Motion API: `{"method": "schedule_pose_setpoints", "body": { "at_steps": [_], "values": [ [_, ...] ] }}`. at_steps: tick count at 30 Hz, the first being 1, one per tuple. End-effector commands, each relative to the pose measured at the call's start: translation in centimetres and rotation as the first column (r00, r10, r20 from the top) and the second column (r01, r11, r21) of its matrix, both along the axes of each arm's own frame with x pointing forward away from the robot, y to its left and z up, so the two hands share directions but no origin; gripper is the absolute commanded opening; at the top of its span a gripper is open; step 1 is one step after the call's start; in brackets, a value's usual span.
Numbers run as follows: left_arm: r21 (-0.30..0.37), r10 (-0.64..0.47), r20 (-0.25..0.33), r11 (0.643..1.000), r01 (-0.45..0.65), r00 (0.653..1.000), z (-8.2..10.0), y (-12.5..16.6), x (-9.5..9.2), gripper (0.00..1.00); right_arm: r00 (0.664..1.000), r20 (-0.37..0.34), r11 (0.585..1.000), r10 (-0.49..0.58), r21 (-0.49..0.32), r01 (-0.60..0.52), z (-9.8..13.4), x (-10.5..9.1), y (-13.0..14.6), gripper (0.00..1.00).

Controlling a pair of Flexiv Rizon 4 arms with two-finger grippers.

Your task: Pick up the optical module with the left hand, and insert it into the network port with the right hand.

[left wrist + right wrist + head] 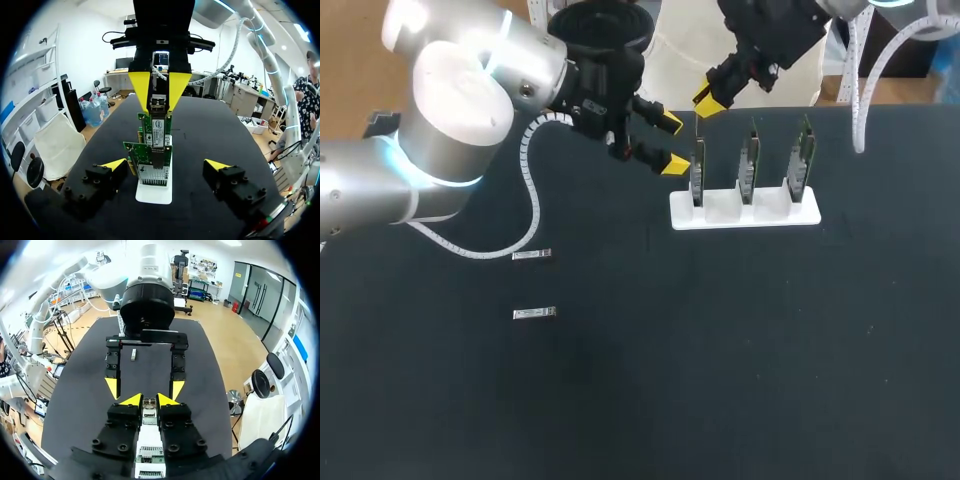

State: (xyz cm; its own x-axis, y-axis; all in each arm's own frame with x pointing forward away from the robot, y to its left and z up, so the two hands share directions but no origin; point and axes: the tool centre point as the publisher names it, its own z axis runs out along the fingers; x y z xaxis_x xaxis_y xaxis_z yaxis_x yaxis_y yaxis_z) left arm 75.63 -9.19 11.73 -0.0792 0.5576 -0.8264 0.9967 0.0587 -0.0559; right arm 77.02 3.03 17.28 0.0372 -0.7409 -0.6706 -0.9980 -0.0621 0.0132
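Right jaws clamped on optical module (pixel 159 102) over network card (pixel 697 172); tilt could jam insertion. Left jaws apart, beside card: collision risk.

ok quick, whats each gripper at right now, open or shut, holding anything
left gripper: open, holding nothing
right gripper: shut on the optical module

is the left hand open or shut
Open: the left hand has its two yellow fingertips wide apart, gripping nothing.
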Motion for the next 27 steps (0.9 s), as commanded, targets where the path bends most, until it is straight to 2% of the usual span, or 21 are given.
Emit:
{"method": "schedule_pose_setpoints", "body": {
  "at_steps": [1,27],
  "values": [
    [0.004,-0.003,-0.004,1.0,0.003,1.0,0.03,-0.07,0.2,1.0,1.0,0.011,1.0,-0.005,0.008,0.005,0.04,-0.28,-0.21,0.0],
    [0.004,-0.003,-0.004,1.0,0.003,1.0,0.03,-0.07,0.2,1.0,1.0,0.018,1.0,-0.013,0.015,0.012,-0.02,-0.15,0.02,0.0]
  ]
}}
